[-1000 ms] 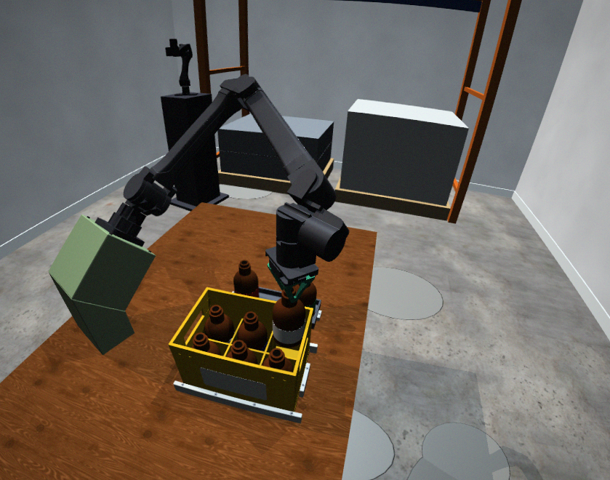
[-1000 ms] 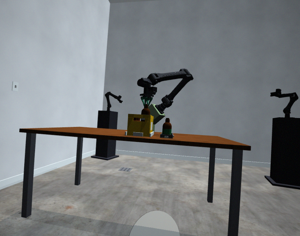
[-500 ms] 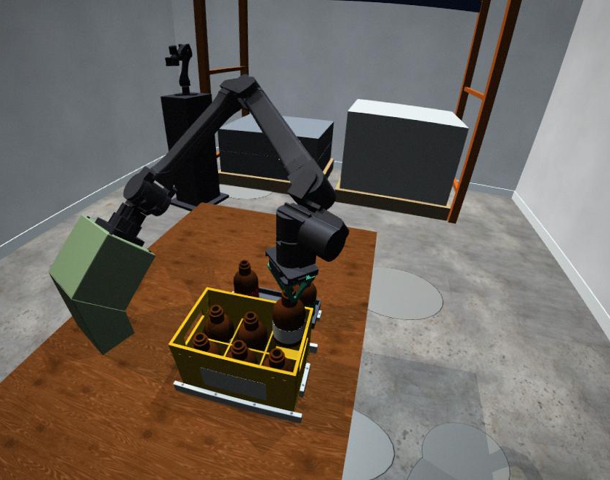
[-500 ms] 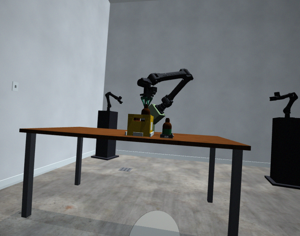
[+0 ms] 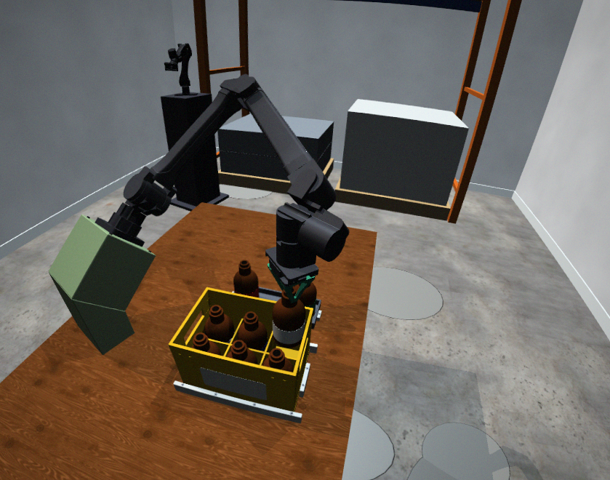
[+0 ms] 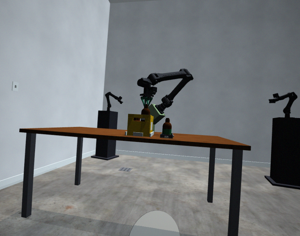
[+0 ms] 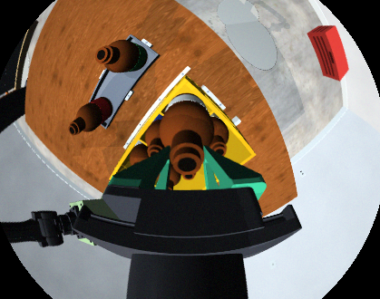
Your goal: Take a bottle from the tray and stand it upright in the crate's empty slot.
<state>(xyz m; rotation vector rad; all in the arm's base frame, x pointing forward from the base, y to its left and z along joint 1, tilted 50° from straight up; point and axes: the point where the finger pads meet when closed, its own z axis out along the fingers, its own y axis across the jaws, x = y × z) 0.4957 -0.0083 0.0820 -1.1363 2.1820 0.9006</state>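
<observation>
My gripper (image 5: pixel 292 292) (image 6: pixel 145 103) (image 7: pixel 187 150) is shut on the neck of a brown bottle with a white label (image 5: pixel 288 319) (image 6: pixel 145 111) (image 7: pixel 186 145). The bottle hangs upright, its lower part dipped into the back right slot of the yellow crate (image 5: pixel 191 361) (image 6: pixel 134 125) (image 7: pixel 237 140). Several brown bottles (image 5: pixel 251 328) fill the other slots. Behind the crate lies the grey tray (image 5: pixel 266 292) (image 6: pixel 166 135) (image 7: pixel 120 80). Two bottles stand on it: one (image 5: pixel 245 276) (image 7: pixel 112 54) in the open, one (image 5: pixel 310 293) (image 7: pixel 86 120) partly hidden behind my fingers. The exterior view shows a single tray bottle (image 6: pixel 166 126).
The crate and tray stand near the right edge of the wooden table (image 5: pixel 88 413) (image 6: pixel 94 132). The arm's green base block (image 5: pixel 100 273) hangs over the table's left side. Black pedestals (image 6: pixel 286 150) with other arms stand on the floor. A red box (image 7: pixel 326 52) lies on the floor.
</observation>
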